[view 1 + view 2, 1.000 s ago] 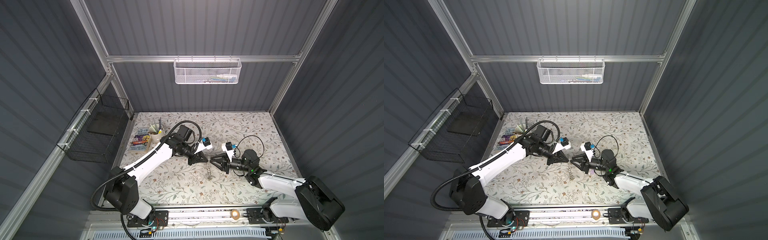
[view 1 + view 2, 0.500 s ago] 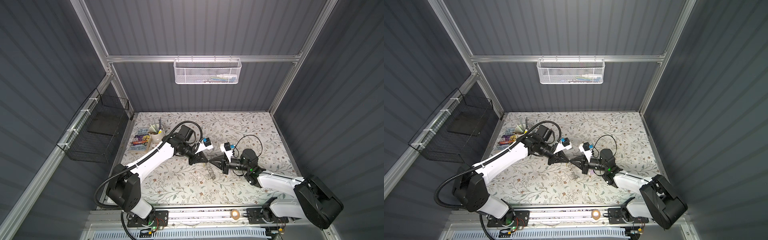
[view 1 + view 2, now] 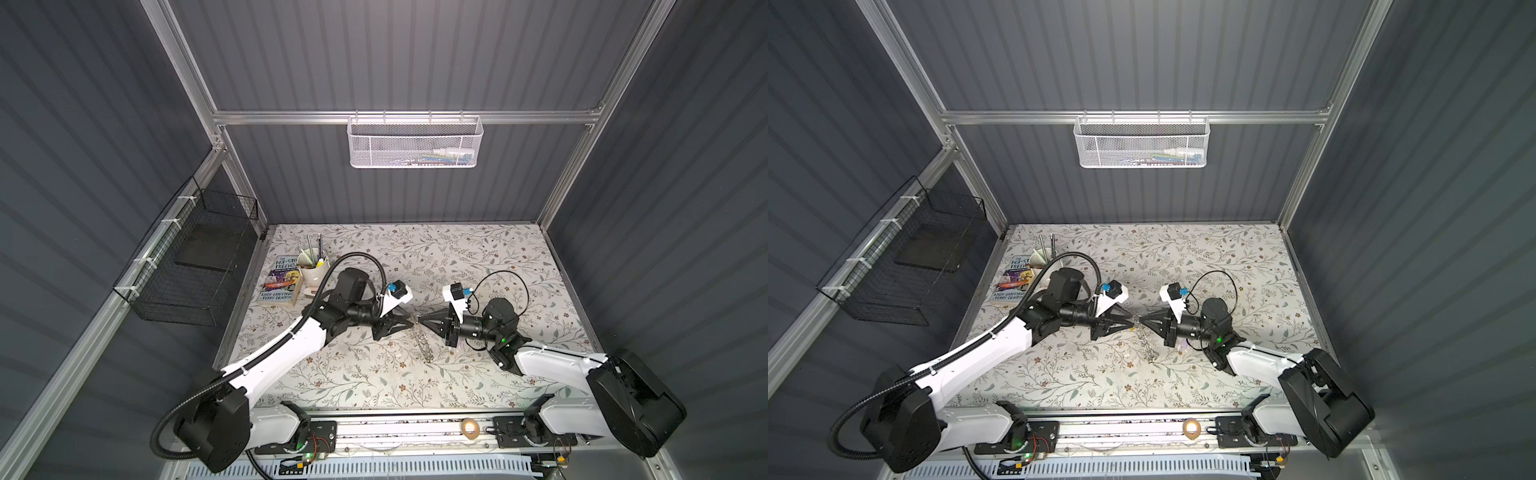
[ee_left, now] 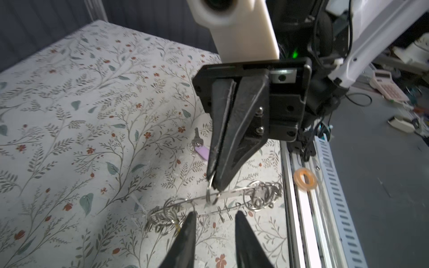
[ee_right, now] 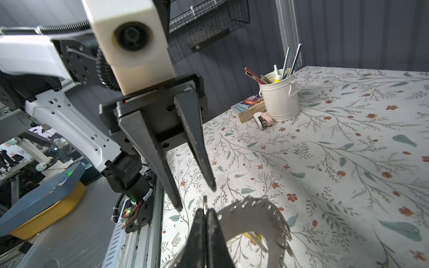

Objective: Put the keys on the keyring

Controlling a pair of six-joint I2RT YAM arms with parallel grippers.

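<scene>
Keyring hangs clear of the table near its middle, a touch toward 6 o'clock in both top views, and shows there almost edge-on. The right gripper reaches in from 3 o'clock with its fingers pressed together, pinching one of the small wire loops on the rim, so the keyring hangs from that one pinch. The left gripper faces it from 9 o'clock with its fingers spread. The tips are just beside the rim and hold nothing.

The key with the lilac tag lies loose on the table, well apart from the keyring. It is at about 4 o'clock from it in a top view, under the right wrist, so that key is plainly not on yet. The yellow tag shows through the keyring's wide hole, with dark metal beside it. From these angles I cannot tell whether that key is threaded on a loop or only lies on the table below.

By my reading the task is at most half done. The keyring is lifted and steadied, and the spread left gripper looks free to fetch a key. What is left is picking up the lilac key, working it onto a loop, and doing the same for the yellow one if it is not on.

The cup of pens and the book at 10 o'clock play no part.
</scene>
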